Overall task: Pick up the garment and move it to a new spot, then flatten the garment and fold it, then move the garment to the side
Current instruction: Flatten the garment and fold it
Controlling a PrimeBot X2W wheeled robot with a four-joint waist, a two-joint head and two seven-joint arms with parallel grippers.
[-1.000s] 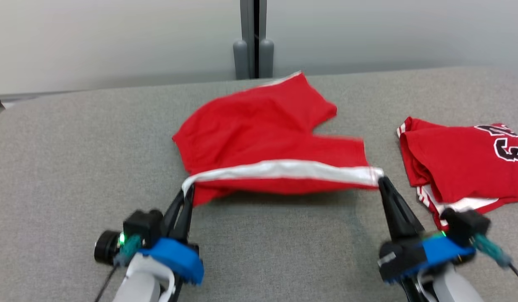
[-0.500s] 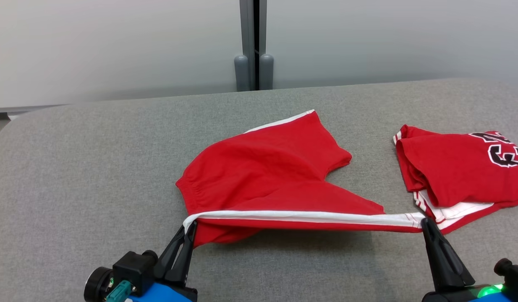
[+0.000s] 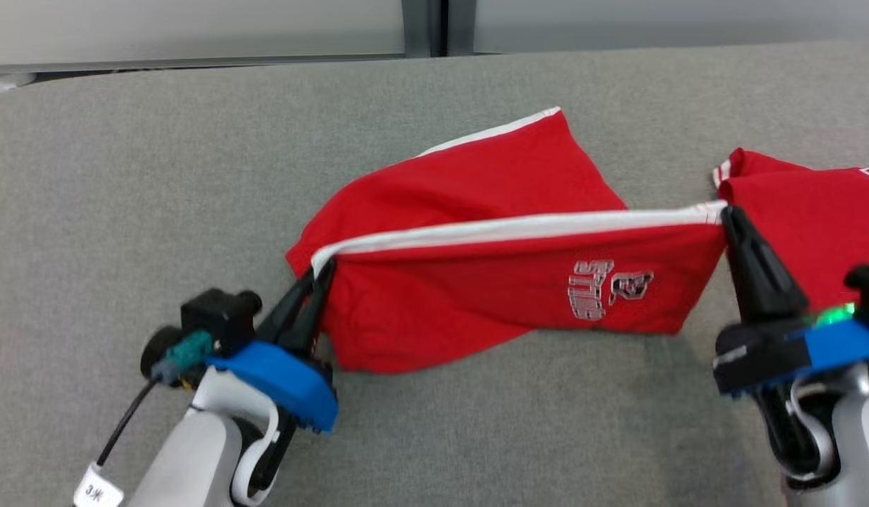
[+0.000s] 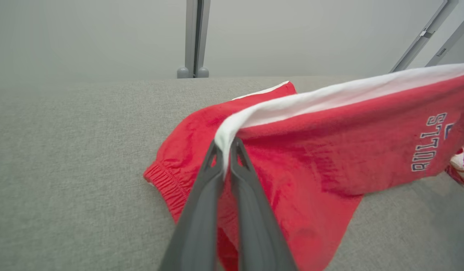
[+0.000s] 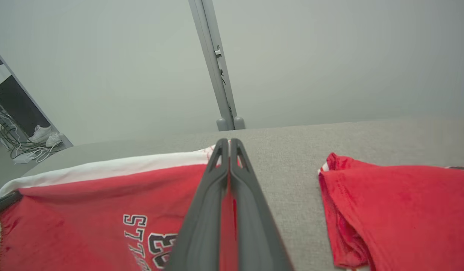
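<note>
The left gripper (image 3: 319,273) and right gripper (image 3: 727,215), each clamped on one end of the white stripe (image 3: 519,227), hold the red shorts (image 3: 477,296) stretched crosswise, their right end just beside the folded jersey (image 3: 808,211).

Grey fabric surface (image 3: 139,176) w/ red shorts (image 3: 505,274) partly resting, red jersey (image 3: 808,218) rt.

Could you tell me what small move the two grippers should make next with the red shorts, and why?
Probably carry the held white stripe forward and lower it onto the far leg. The left gripper and right gripper are each shut on one end of it, the red shorts hang lifted between them, and the far leg lies on the table.
</note>
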